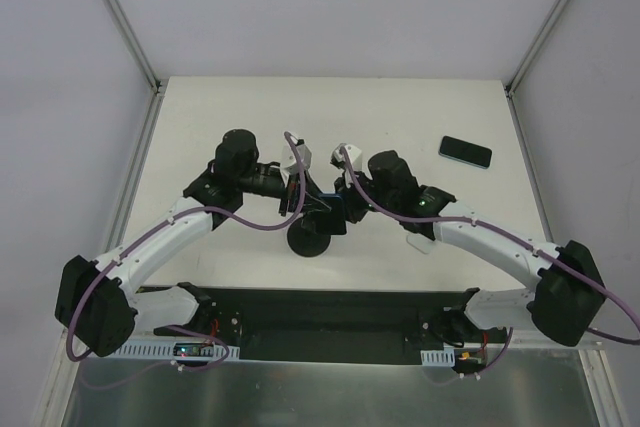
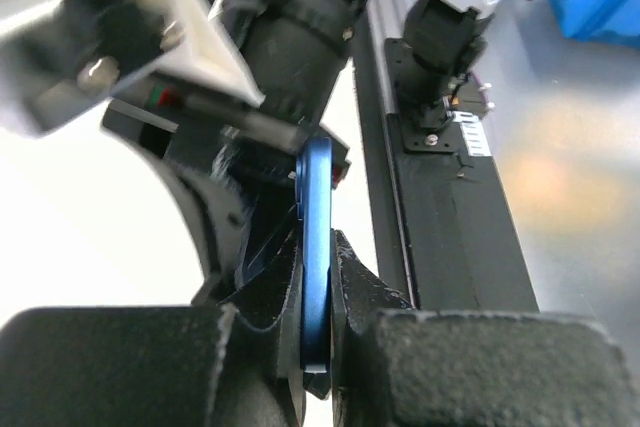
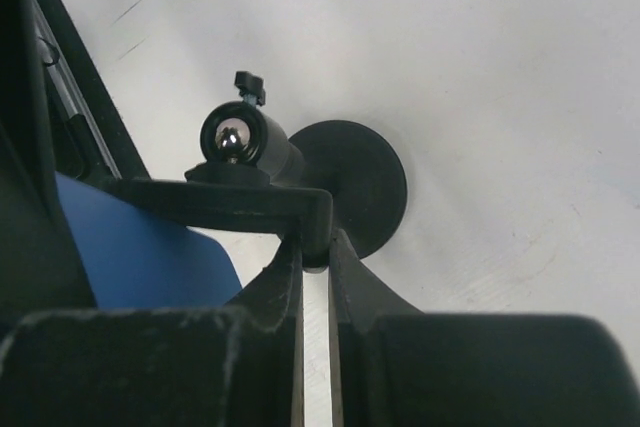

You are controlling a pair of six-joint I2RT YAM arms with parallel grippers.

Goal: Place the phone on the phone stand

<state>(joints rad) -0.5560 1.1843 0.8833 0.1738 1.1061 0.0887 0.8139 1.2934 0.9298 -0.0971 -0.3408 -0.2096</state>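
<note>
My left gripper (image 2: 318,247) is shut on a thin blue phone (image 2: 317,217), seen edge-on between its pads. The phone stand has a round black base (image 1: 312,239) on the table, a ball joint (image 3: 232,135) and a black cradle bar (image 3: 230,202). Around the corner of that bar my right gripper (image 3: 315,247) is shut. The blue phone (image 3: 140,247) sits just under the bar, at the left of the right wrist view. In the top view the left gripper (image 1: 305,205) and the right gripper (image 1: 340,209) meet above the base, hiding the cradle.
A black phone (image 1: 465,151) lies flat at the back right of the white table (image 1: 400,107). A black mounting rail (image 1: 320,312) runs along the near edge between the arm bases. White walls close in the table on three sides.
</note>
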